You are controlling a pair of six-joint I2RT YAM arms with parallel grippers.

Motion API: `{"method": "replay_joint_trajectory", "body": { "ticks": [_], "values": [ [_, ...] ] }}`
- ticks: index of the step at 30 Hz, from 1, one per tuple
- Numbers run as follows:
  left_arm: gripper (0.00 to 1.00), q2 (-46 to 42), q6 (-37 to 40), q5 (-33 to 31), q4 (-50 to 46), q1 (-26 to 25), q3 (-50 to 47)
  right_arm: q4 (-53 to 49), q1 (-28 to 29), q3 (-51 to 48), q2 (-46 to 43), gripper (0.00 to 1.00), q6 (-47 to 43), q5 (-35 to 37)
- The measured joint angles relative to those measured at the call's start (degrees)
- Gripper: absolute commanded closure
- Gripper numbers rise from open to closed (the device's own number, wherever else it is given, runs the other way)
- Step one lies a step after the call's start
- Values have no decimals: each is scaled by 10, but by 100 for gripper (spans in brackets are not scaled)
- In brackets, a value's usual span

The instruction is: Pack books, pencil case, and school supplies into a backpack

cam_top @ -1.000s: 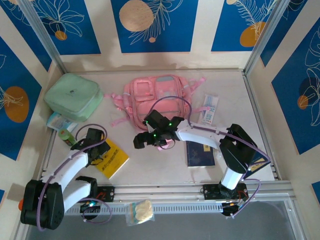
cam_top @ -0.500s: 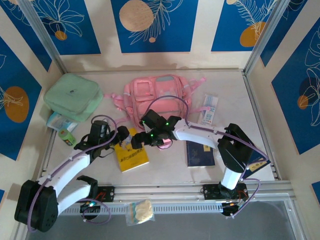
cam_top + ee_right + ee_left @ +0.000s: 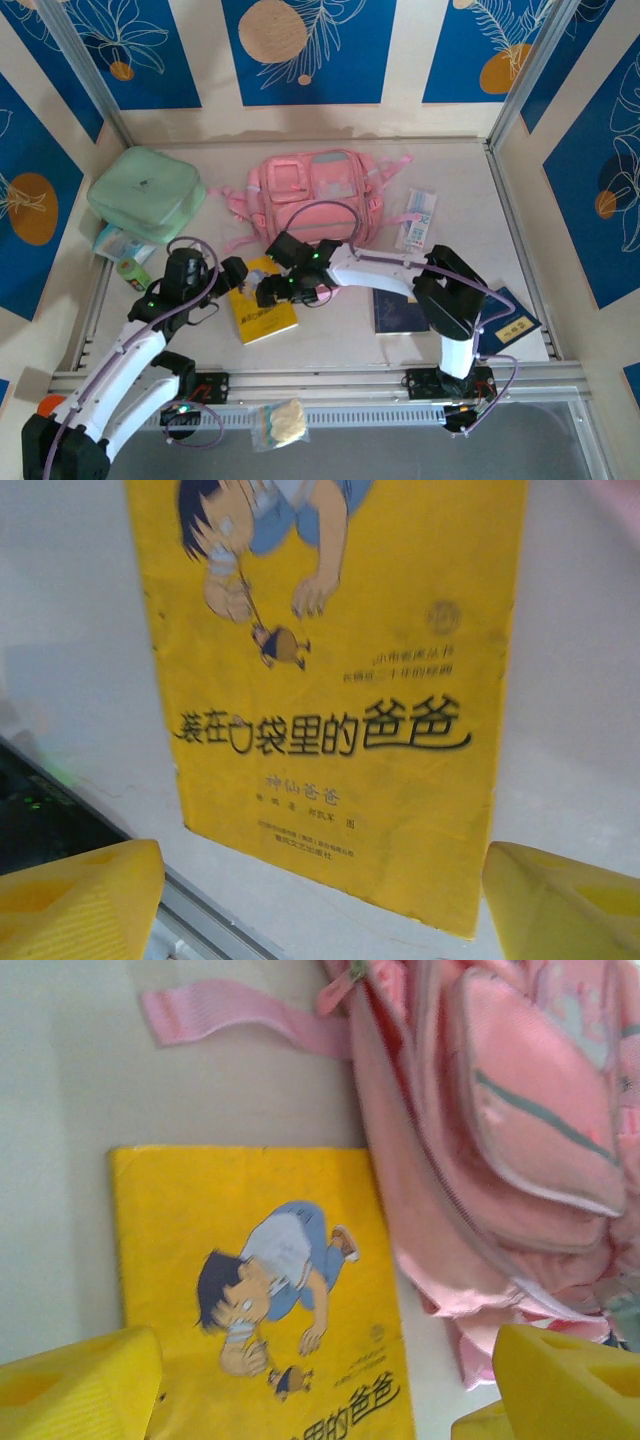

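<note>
Change: yellow paperback has slid from near-left toward the centre, now just near of the pink backpack.
Left hand: fingers apart over its far edge, gripping nothing.
Right hand: fingers apart, come in above it.
Meaning: paperback staged on the bench, probably for a two-handed lift; nothing packed yet.

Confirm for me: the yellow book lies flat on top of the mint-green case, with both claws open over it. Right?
No. The yellow book lies flat on the table, just in front of the pink backpack, not on the mint-green case at far left; the top external view shows it. The left claw and right claw are open over it, as you said.
</note>
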Motion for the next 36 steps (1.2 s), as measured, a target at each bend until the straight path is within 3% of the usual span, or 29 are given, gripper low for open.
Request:
{"method": "replay_joint_trajectory", "body": {
  "ticks": [5, 14, 28, 36],
  "values": [
    [26, 7, 3, 2, -50, -4, -7, 0, 3, -14, 6, 17, 21, 19],
    [25, 34, -1, 9, -53, -25, -47, 0, 2, -4, 54, 17, 31, 25],
    [25, -28, -27, -23, -61, -25, -78, -3, 26, 49, 66, 15, 34, 15],
    [28, -5, -27, -11, -41, -25, -91, -14, 9, 55, 81, 20, 34, 21]
  ]
}}
